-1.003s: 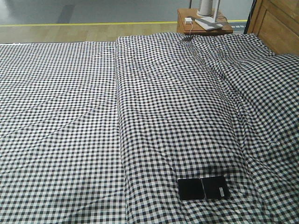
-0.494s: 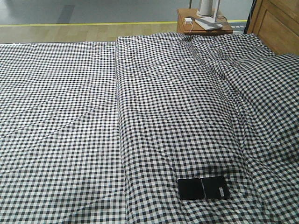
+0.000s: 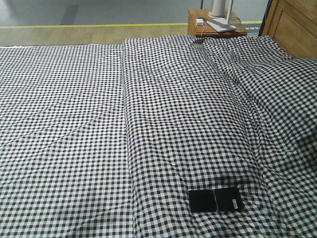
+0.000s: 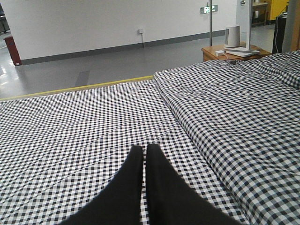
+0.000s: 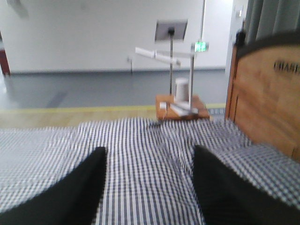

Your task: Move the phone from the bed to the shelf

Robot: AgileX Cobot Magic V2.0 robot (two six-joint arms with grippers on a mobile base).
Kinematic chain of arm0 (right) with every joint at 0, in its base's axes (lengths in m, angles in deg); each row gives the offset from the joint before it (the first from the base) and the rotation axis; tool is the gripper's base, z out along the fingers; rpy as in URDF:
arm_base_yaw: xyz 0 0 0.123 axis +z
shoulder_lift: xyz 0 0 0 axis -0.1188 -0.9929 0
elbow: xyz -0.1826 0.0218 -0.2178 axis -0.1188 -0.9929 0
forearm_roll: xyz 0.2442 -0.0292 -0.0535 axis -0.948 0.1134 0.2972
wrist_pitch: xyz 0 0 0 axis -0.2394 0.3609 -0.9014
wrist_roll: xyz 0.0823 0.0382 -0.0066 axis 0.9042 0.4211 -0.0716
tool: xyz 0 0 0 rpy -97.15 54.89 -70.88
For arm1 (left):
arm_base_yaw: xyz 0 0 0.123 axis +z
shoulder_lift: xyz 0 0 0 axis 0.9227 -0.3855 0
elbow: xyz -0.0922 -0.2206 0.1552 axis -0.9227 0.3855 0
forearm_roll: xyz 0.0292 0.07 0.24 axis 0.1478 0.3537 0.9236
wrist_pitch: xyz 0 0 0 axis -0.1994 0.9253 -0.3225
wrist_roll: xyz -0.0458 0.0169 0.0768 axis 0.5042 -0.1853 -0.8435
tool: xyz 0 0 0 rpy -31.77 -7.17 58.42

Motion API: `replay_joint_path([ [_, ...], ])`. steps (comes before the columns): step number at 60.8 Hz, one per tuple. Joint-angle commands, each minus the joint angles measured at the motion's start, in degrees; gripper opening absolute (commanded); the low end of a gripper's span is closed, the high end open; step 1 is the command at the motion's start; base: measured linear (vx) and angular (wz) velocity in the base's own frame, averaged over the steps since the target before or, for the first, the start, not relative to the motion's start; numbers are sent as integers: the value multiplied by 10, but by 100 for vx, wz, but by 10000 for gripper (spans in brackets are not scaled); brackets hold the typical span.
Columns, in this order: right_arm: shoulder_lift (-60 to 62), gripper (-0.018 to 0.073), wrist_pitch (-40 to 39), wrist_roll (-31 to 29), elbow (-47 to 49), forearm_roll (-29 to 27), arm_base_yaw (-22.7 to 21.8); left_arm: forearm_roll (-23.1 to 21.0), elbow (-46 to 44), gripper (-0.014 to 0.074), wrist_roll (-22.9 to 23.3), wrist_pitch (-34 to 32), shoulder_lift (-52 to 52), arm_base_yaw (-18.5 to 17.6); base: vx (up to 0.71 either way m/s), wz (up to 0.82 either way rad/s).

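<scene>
**Phone flat on bed; left jaws closed, right jaws apart**

Front view: phone lies flat on the checked bed, low in frame.

Left wrist: left gripper has its jaws pressed together and empty, with check cloth straight ahead of the tips.

Right wrist, blurred: right gripper has its jaws spread wide with nothing between them. Bedside table stands beyond the gap, carrying what may be a lamp base. Wooden headboard is off the right-hand jaw.

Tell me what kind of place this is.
Likely a mock bedroom inside a large hall: a gingham-covered bed, a wooden headboard and bedside table, yet grey floor with a yellow line.
</scene>
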Motion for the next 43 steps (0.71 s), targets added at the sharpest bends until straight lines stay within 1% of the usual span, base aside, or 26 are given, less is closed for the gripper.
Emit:
replay_joint_path([
  [1,-29,610,-33,-2,18,7,-2,-5,-13,1,3,-41,2,-2,0,0],
  [4,-43,687,-33,-2,18,7,-2,-5,-13,1,3,-41,2,-2,0,0],
  [6,-49,724,-33,-2,18,7,-2,-5,-13,1,3,-41,2,-2,0,0],
  [7,-53,729,-33,-2,18,7,-2,-5,-13,1,3,-41,2,-2,0,0],
  [27,-77,700,-42,-7,18,7,-2,-5,-13,1,3,-41,2,-2,0,0],
  [32,-77,699,-37,2,22,7,-3,-5,-13,1,3,-41,2,-2,0,0],
  [37,-84,697,10,11,47,7,-9,-5,-13,1,3,-41,2,-2,0,0],
  [43,-106,693,99,16,105,7,-49,-5,-13,1,3,-41,2,-2,0,0],
])
